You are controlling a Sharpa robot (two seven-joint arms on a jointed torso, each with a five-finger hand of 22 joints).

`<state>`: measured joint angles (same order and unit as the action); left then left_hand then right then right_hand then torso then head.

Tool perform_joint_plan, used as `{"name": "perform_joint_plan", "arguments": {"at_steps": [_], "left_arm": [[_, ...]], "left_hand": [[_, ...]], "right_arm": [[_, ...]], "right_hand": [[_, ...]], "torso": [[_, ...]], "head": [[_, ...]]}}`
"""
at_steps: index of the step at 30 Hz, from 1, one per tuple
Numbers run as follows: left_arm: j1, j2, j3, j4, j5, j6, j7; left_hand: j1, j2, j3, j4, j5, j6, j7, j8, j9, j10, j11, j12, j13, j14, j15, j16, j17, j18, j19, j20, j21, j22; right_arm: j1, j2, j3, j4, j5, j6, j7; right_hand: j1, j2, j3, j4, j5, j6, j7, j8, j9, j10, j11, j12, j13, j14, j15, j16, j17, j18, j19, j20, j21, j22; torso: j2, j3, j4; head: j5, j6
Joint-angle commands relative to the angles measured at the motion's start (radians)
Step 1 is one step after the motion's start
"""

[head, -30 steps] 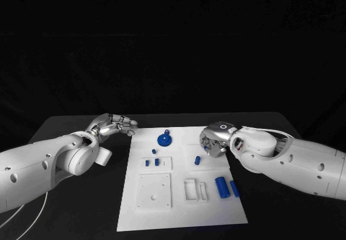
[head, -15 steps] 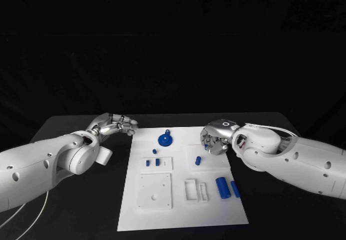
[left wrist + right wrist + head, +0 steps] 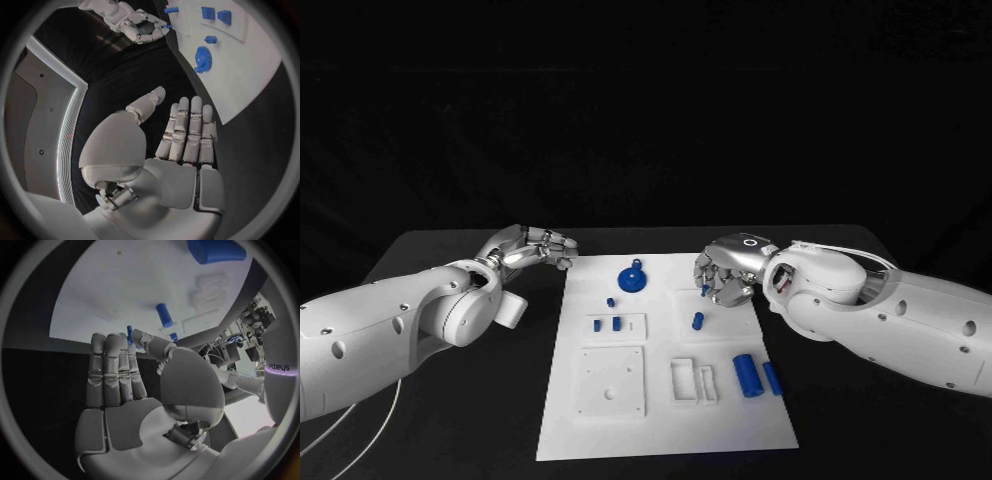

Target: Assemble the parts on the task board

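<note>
Status: right hand over the board's far right side, left hand idle off the board

Task board (image 3: 668,440) lies flat mid-table (image 3: 877,400). Nearest on it: a raised square plate (image 3: 610,382) on the left side and a white open frame (image 3: 689,380) beside it. Just right of the frame are a thick blue cylinder (image 3: 746,375) and a thinner blue cylinder (image 3: 769,376), lying side by side.

Next row back: a small recessed panel (image 3: 629,332) with two short blue pieces (image 3: 606,325) in it. A blue peg (image 3: 695,320) sits apart to their right. A tiny blue peg (image 3: 609,302) is just beyond the panel. The round blue part (image 3: 630,279) is near the far edge.

Right hand (image 3: 728,272) is palm-down above the far right of the board. Its fingers are curled and together, with the thumb brought in. A small blue part (image 3: 129,333) sits between thumb tip and fingertip and looks pinched. The left wrist view shows the same blue tip at its fingertips.

Left hand (image 3: 531,248) is off the board's far left corner, above the table. Its fingers are extended side by side, thumb apart, and it holds nothing.

Versus 1 s ago: right hand has crept slightly up and toward the board centre. Left hand and loose parts are unchanged.
</note>
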<state>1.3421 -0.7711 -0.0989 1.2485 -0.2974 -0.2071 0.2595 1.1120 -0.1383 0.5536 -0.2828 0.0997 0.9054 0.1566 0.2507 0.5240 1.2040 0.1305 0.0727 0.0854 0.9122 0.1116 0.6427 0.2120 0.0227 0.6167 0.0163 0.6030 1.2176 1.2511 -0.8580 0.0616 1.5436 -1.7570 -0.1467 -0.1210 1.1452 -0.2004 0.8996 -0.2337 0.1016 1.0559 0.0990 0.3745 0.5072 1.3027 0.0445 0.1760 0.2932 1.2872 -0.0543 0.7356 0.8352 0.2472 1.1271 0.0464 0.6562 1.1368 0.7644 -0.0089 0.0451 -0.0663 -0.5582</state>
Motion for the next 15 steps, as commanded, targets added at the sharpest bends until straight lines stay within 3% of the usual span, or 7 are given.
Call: {"name": "perform_joint_plan", "arguments": {"at_steps": [1, 8, 15], "left_arm": [[0.001, 0.008, 0.001, -0.006, 0.012, 0.009, 0.01], [0.0, 0.026, 0.001, -0.028, 0.017, 0.004, 0.012], [0.0, 0.044, 0.001, -0.051, 0.024, -0.003, 0.014]], "left_hand": [[-0.001, 0.008, -0.006, -0.001, 0.005, -0.005, -0.001, 0.006, -0.001, -0.007, -0.001, -0.002, -0.002, 0.007, 0.001, -0.005, 0.002, 0.016, 0.005, -0.002, -0.007, 0.001], [-0.001, 0.008, -0.006, -0.001, 0.005, -0.005, -0.001, 0.007, -0.001, -0.007, -0.001, -0.002, -0.002, 0.007, 0.001, -0.006, 0.003, 0.016, 0.005, -0.002, -0.007, 0.002], [-0.001, 0.009, -0.006, -0.001, 0.005, -0.005, -0.001, 0.007, -0.002, -0.007, -0.002, -0.002, -0.002, 0.007, 0.001, -0.007, 0.003, 0.016, 0.005, -0.002, -0.008, 0.002]], "right_arm": [[0.0, 0.01, 0.001, 0.025, 0.035, -0.015, 0.022], [-0.002, 0.051, 0.001, 0.075, 0.043, -0.027, 0.032], [-0.016, 0.104, 0.001, 0.108, 0.023, -0.029, 0.033]], "right_hand": [[-0.001, -0.007, 0.006, 0.004, 0.005, 0.007, -0.002, 0.002, 0.001, 0.006, 0.002, -0.001, 0.002, 0.002, -0.007, 0.006, 0.002, 0.015, 0.001, -0.006, 0.006, 0.001], [-0.002, -0.005, 0.007, 0.007, 0.01, 0.006, -0.002, 0.001, 0.003, 0.005, 0.003, -0.003, 0.005, 0.001, -0.006, 0.006, 0.002, 0.015, 0.001, -0.006, 0.007, 0.001], [-0.002, -0.004, 0.007, 0.007, 0.013, 0.004, -0.001, 0.0, 0.005, 0.004, 0.003, -0.004, 0.007, 0.001, -0.006, 0.006, 0.002, 0.015, 0.001, -0.007, 0.007, 0.002]], "torso": [[-0.001, -0.0005, 0.0006], [-0.002, -0.001, 0.0013], [-0.007, -0.0043, 0.002]], "head": [[0.01, 0.002], [0.036, 0.004], [0.068, -0.002]]}}
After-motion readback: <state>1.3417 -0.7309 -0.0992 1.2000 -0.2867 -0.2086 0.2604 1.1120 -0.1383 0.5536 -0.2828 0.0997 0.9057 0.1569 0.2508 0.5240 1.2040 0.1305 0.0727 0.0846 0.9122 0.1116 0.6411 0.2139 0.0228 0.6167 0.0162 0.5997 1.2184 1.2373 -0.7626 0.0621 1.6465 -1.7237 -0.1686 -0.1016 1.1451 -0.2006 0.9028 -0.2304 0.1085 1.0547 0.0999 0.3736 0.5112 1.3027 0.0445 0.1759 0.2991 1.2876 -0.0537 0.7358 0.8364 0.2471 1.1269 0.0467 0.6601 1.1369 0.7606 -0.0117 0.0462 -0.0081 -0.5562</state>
